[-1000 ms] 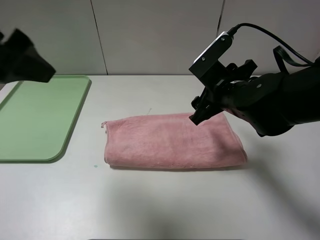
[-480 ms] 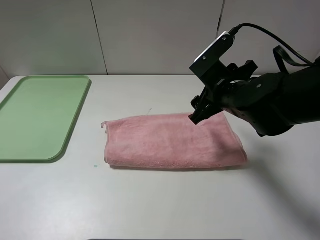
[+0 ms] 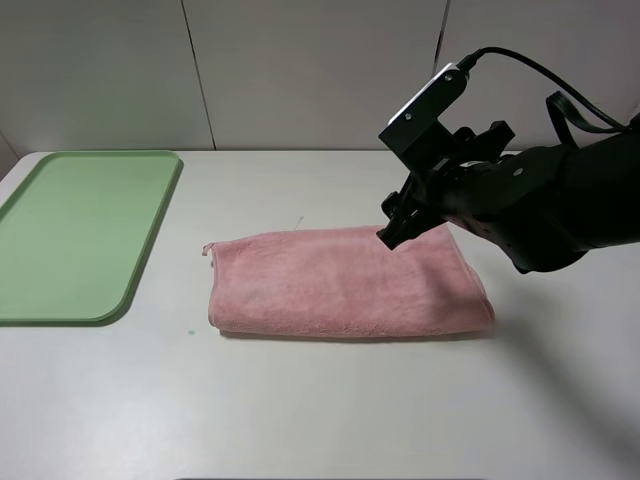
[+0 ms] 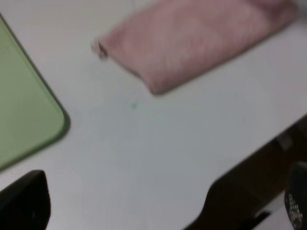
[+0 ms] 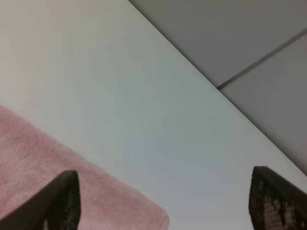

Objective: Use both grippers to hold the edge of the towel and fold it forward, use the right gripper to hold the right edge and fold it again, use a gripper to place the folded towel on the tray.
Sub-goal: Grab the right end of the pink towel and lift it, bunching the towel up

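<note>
Broadly, the white surface (image 3: pixel 330 400) carries two things: a pale green flat plastic tray with a low rim (image 3: pixel 70 240) lying bare at the far left, and a pink plush towel (image 3: pixel 340 285) lying in the middle, well apart from the tray, as a long band that looks already folded once forward. The bulky black right arm reaches in from the right, and its right gripper (image 3: pixel 392 232) hangs over the far hem of the towel, right of its middle; the wrist view shows its fingers spread wide with nothing between them, and I cannot tell whether they touch the plush. The left gripper (image 4: pixel 160 203) is out of the high view, wide open and empty, above bare surface near the tray's corner. A tiny loop (image 3: pixel 208 249) sticks out at the towel's far left corner. The second fold probably comes next, and the risk is the grip point: the right edge of the towel (image 3: pixel 485 300) lies nearer and further right than the fingers, so closing here might pinch only the top layer, peeling the first fold open or dragging the band askew.
</note>
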